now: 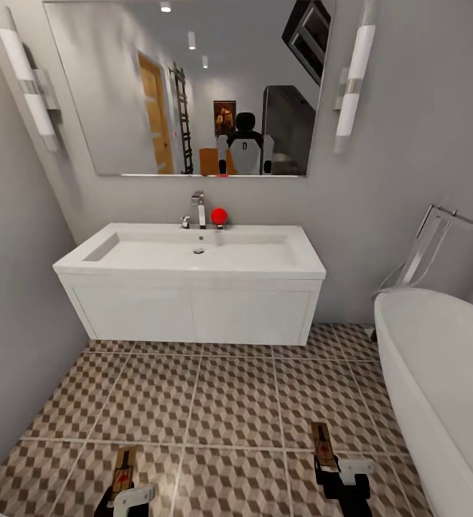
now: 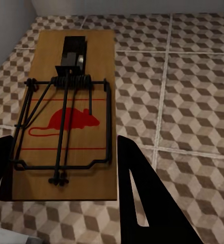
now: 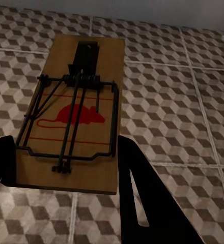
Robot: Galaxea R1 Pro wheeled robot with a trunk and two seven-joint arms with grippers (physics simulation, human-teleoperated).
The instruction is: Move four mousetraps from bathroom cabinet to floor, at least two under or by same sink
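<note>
The white wall-hung sink [image 1: 193,283] hangs straight ahead over the cube-patterned bathroom floor [image 1: 229,402]. My left gripper [image 1: 126,494] is shut on one mousetrap [image 1: 124,465], a tan board with a black spring bar and a red mouse print. In the left wrist view this mousetrap [image 2: 71,112] sits between the black fingers [image 2: 142,193], above the tiles. My right gripper [image 1: 339,480] is shut on a second mousetrap [image 1: 323,444]. The right wrist view shows that second mousetrap [image 3: 74,114] between its fingers [image 3: 142,198] too. Both traps are a tile or so in front of the sink. The cabinet is in view.
A white bathtub [image 1: 437,388] with a chrome floor tap [image 1: 426,248] fills the right side. Grey walls close in on the left and behind the sink. A mirror [image 1: 193,86] hangs above the sink; a chrome tap [image 1: 199,210] and a red ball [image 1: 219,215] are on it.
</note>
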